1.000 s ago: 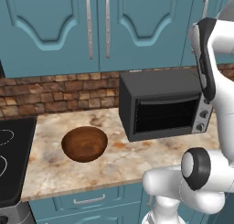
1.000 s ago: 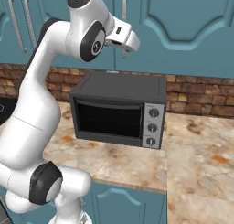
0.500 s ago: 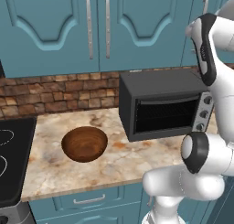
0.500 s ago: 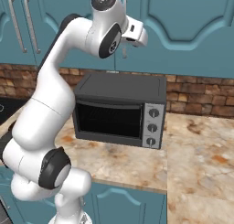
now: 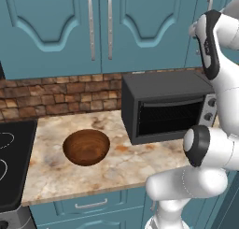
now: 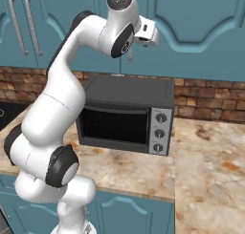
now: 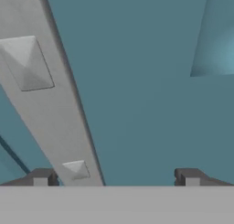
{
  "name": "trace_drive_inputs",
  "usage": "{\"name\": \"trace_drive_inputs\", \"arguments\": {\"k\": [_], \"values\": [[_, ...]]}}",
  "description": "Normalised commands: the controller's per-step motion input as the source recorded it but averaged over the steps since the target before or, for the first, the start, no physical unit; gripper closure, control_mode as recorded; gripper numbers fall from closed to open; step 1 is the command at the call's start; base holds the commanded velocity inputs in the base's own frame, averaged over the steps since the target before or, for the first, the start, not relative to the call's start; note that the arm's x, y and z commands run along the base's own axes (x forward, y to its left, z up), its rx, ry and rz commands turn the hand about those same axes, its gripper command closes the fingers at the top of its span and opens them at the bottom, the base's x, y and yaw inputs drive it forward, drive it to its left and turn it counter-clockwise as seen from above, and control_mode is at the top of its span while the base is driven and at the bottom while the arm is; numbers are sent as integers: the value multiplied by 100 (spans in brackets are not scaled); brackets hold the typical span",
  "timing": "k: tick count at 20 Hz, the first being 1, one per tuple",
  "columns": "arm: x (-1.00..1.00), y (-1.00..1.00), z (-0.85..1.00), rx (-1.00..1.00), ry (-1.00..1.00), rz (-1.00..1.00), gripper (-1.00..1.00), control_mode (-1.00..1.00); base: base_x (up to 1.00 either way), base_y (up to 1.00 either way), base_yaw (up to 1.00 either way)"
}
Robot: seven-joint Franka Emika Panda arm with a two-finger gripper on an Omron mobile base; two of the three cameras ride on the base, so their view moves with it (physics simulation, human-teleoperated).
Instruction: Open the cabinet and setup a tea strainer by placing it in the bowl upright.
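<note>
**Gripper raised to the single-door cabinet's handle, jaws wide**

Left base view, left to right: the wooden bowl [image 5: 86, 147] sits empty on the counter [image 5: 56, 172], at 9 o'clock from the black toaster oven [image 5: 168, 106]; the cabinet [image 5: 212, 17] lies at 1 o'clock from the oven, door shut. Over the past second the arm has swung up and toward this door. In the hand view, the silver bar handle [image 7: 50, 109] runs diagonally just inside the left fingertip [image 7: 41, 177]; the gripper [image 7: 114, 178] is spread fully and holds nothing. The tea strainer is presumably behind the shut door. Judged next step: centre on the handle, close, pull.
</note>
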Motion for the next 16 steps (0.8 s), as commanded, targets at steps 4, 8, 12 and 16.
{"name": "trace_drive_inputs", "arguments": {"k": [4, 8, 12, 16], "values": [[30, 0, -2, 0, 0, 0, -100, -100, 0, 0, 0], [18, 0, 0, 0, -3, 0, -100, -100, 0, 0, 0], [17, 0, -2, 0, -8, 0, 100, -100, 0, 0, 0], [21, 2, -9, 1, -11, 0, 100, -100, 0, 0, 0]]}}
